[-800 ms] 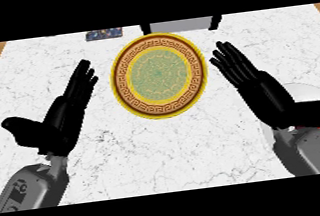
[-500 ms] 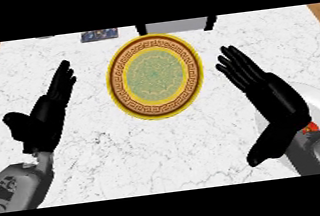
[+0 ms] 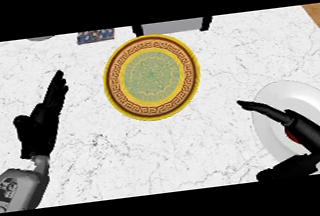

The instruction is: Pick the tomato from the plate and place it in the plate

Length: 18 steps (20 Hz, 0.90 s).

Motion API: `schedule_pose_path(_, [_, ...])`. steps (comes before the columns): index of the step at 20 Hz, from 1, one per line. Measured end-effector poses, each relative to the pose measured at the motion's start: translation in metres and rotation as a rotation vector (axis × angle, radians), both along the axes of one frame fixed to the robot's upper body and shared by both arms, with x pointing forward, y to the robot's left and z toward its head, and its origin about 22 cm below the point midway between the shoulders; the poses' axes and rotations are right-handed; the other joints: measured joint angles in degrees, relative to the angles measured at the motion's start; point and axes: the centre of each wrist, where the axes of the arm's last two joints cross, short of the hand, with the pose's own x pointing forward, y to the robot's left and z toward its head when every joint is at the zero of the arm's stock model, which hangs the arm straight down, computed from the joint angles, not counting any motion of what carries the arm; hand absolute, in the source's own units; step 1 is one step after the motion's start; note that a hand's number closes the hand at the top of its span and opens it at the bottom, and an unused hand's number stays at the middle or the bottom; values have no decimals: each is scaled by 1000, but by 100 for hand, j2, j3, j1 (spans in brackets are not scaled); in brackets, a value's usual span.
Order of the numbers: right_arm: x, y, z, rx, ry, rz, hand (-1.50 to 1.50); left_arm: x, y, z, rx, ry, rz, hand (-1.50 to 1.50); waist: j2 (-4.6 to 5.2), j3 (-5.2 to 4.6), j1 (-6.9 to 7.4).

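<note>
the patterned plate (image 3: 151,77) lies flat in the upper centre of the frame. it has a yellow rim, a brown band with a gold key pattern, and a green ornamented centre, which is bare. the white plate (image 3: 319,105) is plain and lies flat at the lower right of the frame, well apart from the patterned plate. the tomato (image 3: 291,135) shows on the white plate only as a small red patch, mostly hidden.
</note>
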Motion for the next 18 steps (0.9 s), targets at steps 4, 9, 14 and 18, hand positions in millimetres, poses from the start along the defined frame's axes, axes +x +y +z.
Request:
schedule_pose_path(4, [-19, -37, -15, -94, -111, -20, -150, 7, -2, -1, 8, 2, 4, 0, 11, 7, -1])
schedule_pose_path(9, [-23, -66, 18, -144, -253, -73, -150, 6, 3, -5, 17, 4, 6, 0, 6, 3, 22])
schedule_pose_path(14, [-22, -91, 70, -365, -243, -73, -150, 12, 5, -1, 17, 2, 6, 0, 1, -7, 8])
schedule_pose_path(18, [-21, -99, 102, -553, -156, -61, -150, 10, 5, -3, 16, -2, 2, 0, 2, -9, 31])
